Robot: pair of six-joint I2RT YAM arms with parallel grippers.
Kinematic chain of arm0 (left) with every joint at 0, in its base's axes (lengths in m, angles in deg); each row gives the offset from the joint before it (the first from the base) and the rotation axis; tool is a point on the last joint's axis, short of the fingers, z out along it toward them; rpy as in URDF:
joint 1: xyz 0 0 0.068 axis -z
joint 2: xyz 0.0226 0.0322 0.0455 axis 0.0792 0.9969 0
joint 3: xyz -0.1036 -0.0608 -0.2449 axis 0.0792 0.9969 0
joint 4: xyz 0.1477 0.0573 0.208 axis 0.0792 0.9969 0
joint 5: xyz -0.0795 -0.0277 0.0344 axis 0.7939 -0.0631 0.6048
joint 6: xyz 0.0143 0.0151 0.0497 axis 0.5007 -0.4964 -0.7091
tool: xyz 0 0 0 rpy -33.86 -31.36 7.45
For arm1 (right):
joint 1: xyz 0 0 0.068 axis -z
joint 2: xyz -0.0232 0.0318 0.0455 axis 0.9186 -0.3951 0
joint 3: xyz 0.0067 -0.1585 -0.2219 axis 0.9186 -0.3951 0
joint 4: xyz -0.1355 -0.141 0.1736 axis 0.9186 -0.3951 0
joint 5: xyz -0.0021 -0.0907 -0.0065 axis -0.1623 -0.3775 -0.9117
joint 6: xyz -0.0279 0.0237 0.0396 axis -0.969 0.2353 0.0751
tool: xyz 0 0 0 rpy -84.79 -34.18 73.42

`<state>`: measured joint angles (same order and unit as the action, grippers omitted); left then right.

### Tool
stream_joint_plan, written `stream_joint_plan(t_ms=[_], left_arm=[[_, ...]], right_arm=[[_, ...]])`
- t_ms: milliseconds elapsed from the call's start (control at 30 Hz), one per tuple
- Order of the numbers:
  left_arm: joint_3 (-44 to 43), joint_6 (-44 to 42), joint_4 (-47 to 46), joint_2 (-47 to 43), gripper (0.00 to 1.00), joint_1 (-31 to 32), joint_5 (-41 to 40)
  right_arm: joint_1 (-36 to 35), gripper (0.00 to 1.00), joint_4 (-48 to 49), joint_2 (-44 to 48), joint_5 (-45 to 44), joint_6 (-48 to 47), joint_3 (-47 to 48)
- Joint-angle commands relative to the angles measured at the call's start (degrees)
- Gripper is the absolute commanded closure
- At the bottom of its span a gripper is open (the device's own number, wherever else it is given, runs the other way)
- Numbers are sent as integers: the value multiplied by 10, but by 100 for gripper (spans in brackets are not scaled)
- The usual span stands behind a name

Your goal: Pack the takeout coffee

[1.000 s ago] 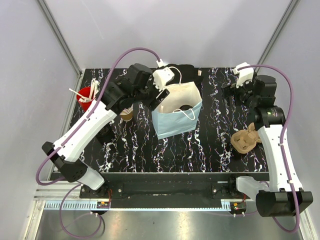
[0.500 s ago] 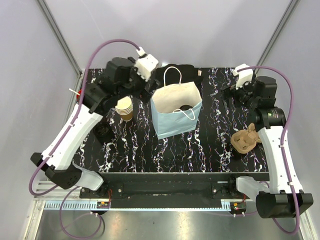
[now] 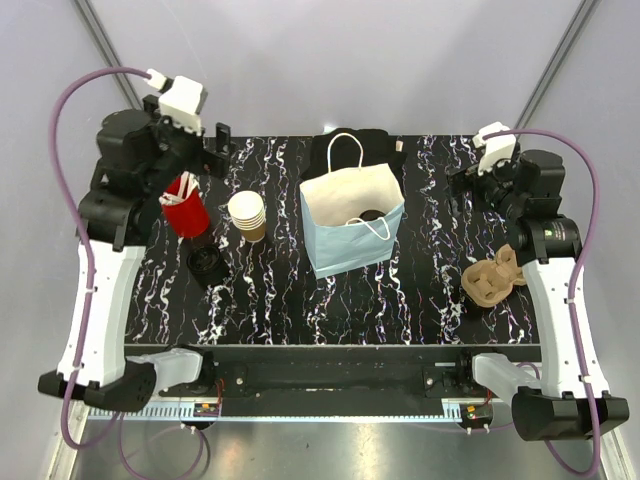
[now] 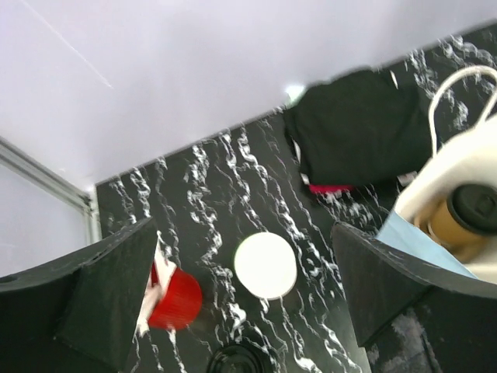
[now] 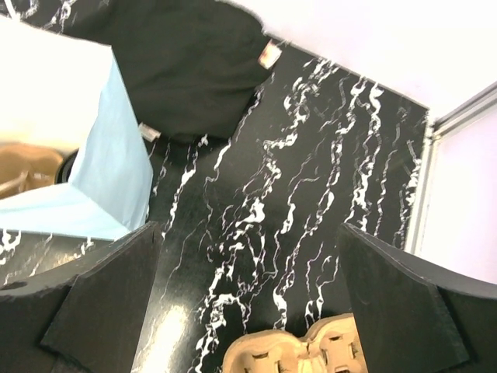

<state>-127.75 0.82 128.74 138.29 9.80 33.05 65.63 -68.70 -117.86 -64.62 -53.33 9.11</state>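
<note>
resting inside the paper bag (image 3: 345, 195) near the far edge's middle, the takeout coffee (image 4: 466, 217) seems packed; left gripper (image 4: 245, 291) and right gripper (image 5: 248, 311) hover empty, fingers spread, by the far corners, likely to leave the bag free.

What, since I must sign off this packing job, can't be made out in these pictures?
Left wrist view: the takeout coffee in the paper bag is cut by the right edge; bag walls hide its base.
Top view: the left arm overlaps the red cup; its white sticks could be straws or stirrers.
Right wrist view: the bottom edge cuts the cardboard cup carrier.
Top view: the black item behind the bag is unidentifiable.
</note>
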Motion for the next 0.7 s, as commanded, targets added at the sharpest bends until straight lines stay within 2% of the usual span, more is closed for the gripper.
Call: stream_joint_plan(t_ms=[0, 367, 667], left_arm=[[27, 17, -64, -37, 1, -53, 67], [36, 91, -103, -32, 1, -246, 262], [31, 105, -120, -38, 1, -307, 305]], right_arm=[[0, 0, 14, 17, -28, 25, 46], [1, 0, -19, 16, -70, 46, 146], [1, 0, -55, 12, -98, 73, 233]])
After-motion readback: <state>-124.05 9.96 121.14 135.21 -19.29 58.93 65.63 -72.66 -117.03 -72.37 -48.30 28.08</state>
